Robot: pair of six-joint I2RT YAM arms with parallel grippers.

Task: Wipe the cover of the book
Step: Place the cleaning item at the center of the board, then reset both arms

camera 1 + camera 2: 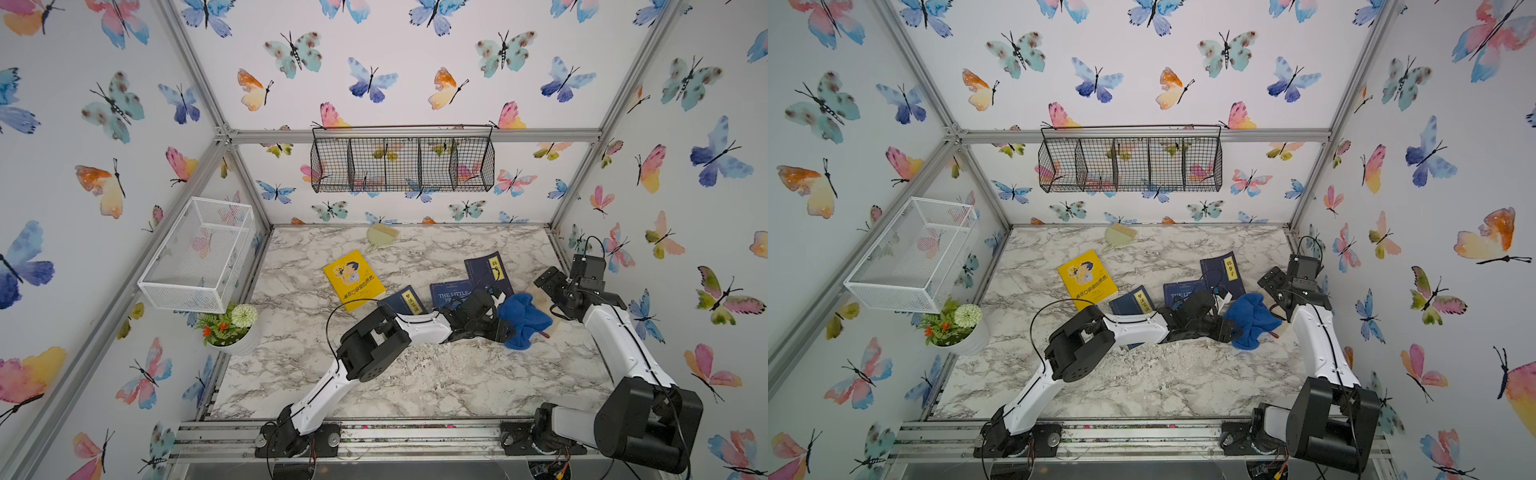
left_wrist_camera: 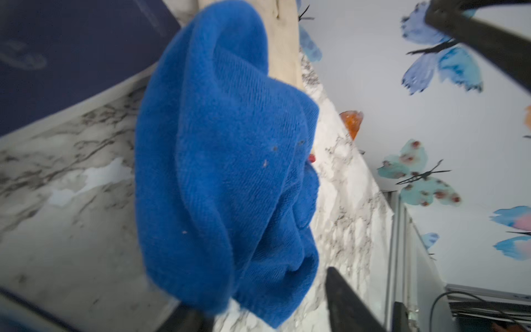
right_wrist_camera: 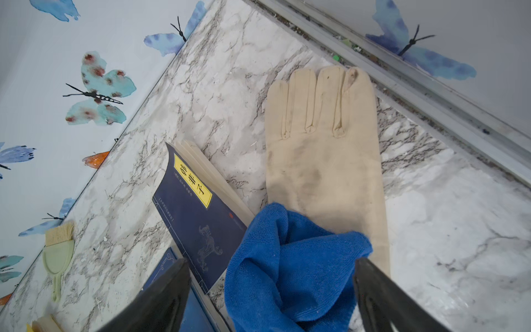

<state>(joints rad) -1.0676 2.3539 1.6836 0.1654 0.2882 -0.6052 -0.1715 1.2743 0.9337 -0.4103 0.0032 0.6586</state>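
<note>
4 books lie flat on the marble-pattern worktop point(image 1: 415, 386). 1 yellow book point(image 1: 353, 280) sits left of centre. 3 navy ones are clustered to its right: a small navy book point(image 1: 403, 300), a navy "THE LITTLE" book point(image 1: 451, 293) and a yellow-labelled navy book point(image 1: 488, 270) furthest back.

The blue cloth point(image 1: 524, 318) is bunched at the right end of that cluster, on none of the covers. It lies over the cuff end of a beige glove point(image 3: 321, 161), and its edge meets the near corner of the yellow-labelled navy book.

Left pincer point(image 1: 500, 325): low over the worktop, tips at the cloth's left edge. In the wrist view the fingers stand wide apart with cloth between them. That view is blurred, so I cannot tell whether they touch it.

Right pincer point(image 3: 273, 263): spread wide above the cloth and glove, gripping nothing.

Surface: pale gritty patches at front centre; crumbs or scuffing, cannot tell which.

Room:
- Butterfly wallpaper on 3 walls, framed in aluminium.
- A black wire basket point(image 1: 403, 164) hangs on the back wall.
- A white mesh basket point(image 1: 199, 257) hangs on the left wall.
- A potted plant point(image 1: 232, 326) stands at the left edge.
- A green brush point(image 1: 381, 237) lies near the back wall.
</note>
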